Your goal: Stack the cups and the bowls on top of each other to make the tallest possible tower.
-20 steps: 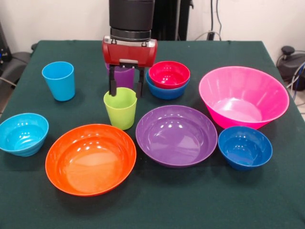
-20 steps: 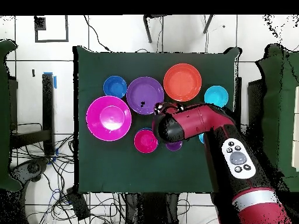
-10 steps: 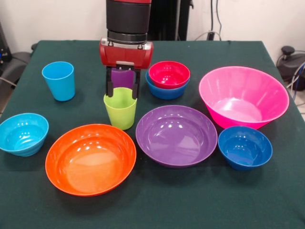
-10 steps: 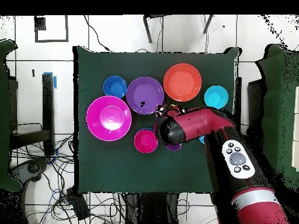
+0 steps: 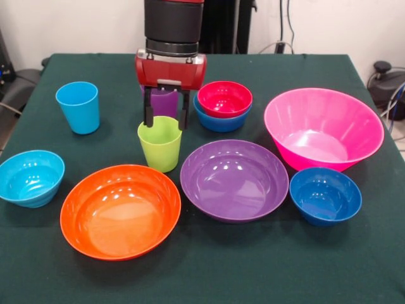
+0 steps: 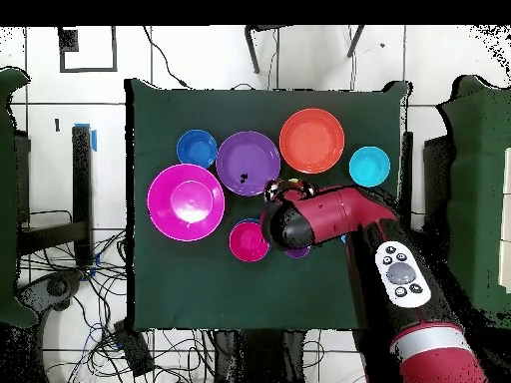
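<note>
My gripper [image 5: 166,121] is open. Its two black fingers [image 5: 149,114] hang just above the back rim of the lime green cup [image 5: 160,145], one toward each side. The purple cup [image 5: 164,101] stands right behind, partly hidden by the gripper. At the left is the light blue cup [image 5: 78,106]. The red bowl [image 5: 224,97] sits nested in a blue bowl [image 5: 220,122] to the gripper's right. In the overhead view the arm's head [image 6: 289,221] covers the green cup, and the gripper itself is hidden.
Around the green cup lie the wide orange bowl [image 5: 120,211], the wide purple bowl [image 5: 234,179], the cyan bowl [image 5: 30,177], the dark blue bowl [image 5: 325,195] and the big pink bowl [image 5: 323,128]. The green table's edge [image 6: 134,199] borders tiled floor with cables.
The gripper drifted slightly left over the green cup, then came back to the right, still open. No cup or bowl has moved.
</note>
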`<action>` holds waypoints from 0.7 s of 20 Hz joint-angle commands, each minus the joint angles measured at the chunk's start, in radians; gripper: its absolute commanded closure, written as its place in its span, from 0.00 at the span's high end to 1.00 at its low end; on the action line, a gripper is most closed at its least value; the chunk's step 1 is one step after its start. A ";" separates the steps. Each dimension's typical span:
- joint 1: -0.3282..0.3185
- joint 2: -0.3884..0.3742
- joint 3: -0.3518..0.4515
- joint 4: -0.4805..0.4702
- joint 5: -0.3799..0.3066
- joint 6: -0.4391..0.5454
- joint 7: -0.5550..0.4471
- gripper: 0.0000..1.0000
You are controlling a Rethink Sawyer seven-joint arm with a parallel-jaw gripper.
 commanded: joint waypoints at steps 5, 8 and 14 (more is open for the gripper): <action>0.064 0.002 -0.023 0.055 0.067 0.000 0.081 1.00; 0.069 0.002 -0.024 0.053 0.082 0.002 0.072 1.00; 0.053 0.054 -0.020 0.020 0.070 -0.028 0.043 1.00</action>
